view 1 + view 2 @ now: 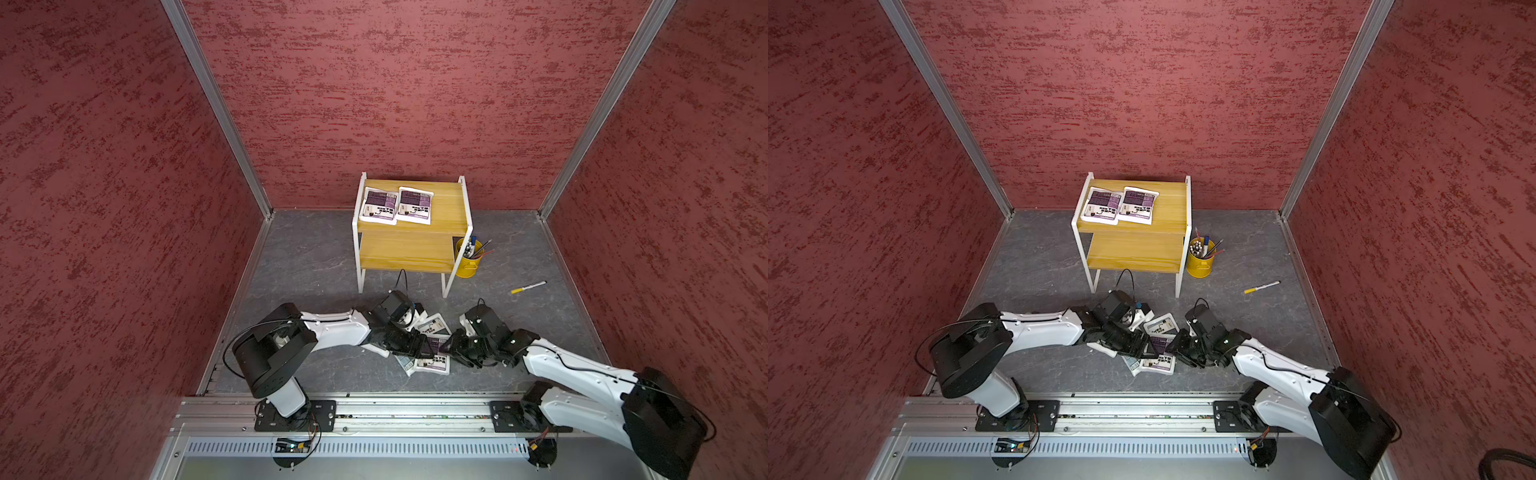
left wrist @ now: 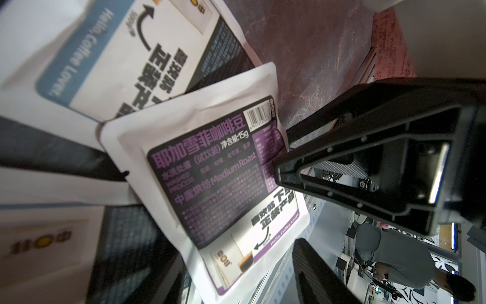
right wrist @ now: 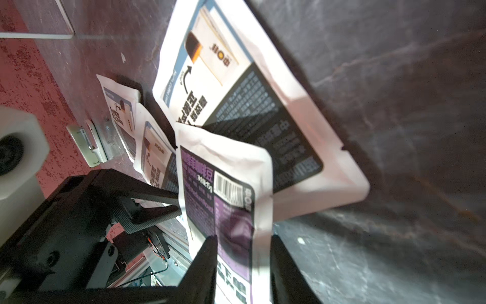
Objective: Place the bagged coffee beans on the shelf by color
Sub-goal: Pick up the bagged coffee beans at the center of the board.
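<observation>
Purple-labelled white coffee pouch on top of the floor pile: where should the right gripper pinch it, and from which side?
Pinch the purple-labelled white pouch by its plain white border at the barcode end, coming edge-on from the right arm's side. It is flat and overlaps a grey-blue-labelled pouch, so likely only that free rim fits between fingers; the right gripper straddles it.

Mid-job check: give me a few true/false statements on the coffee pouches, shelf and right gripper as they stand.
Two purple-labelled white coffee pouches lie on the top board of the yellowish wooden two-tier shelf. True.
The shelf's lower board holds a pouch. False: no pouch lies there.
The right gripper is at the floor pile's purple-labelled pouch. True.
The yellow pen cup stands on the shelf. False: it stands on the grey floor beside it.
</observation>
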`<state>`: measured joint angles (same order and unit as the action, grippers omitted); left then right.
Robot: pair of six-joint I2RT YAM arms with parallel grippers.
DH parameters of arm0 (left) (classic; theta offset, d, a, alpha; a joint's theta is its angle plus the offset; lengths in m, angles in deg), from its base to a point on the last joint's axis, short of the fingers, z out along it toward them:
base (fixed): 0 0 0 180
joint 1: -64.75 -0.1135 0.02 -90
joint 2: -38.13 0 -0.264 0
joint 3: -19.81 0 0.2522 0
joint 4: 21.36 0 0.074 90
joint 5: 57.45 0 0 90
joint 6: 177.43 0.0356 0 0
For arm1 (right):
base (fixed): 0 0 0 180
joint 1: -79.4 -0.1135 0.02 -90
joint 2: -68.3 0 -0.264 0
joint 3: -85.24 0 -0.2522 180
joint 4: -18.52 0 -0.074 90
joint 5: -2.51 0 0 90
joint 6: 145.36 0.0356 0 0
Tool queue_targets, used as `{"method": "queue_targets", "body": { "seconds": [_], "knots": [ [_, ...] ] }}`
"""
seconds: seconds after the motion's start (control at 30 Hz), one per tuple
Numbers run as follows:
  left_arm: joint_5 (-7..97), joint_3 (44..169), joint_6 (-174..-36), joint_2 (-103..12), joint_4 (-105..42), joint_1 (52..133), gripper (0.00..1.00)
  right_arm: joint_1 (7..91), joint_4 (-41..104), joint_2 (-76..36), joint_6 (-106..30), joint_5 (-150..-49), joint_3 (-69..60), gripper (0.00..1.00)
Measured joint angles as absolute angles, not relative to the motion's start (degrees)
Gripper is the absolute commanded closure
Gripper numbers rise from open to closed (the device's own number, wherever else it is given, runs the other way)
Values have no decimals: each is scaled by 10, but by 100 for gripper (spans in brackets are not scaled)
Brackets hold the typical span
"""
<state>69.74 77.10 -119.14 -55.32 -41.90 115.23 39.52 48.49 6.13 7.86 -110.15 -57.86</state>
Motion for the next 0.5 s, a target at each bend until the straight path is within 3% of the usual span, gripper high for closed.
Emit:
{"method": "queue_targets", "body": {
  "seconds": [0.5],
  "knots": [
    [705, 756, -1206, -553, -390, 1152, 34, 395, 479, 71, 88, -1103, -577, 89]
  ]
}}
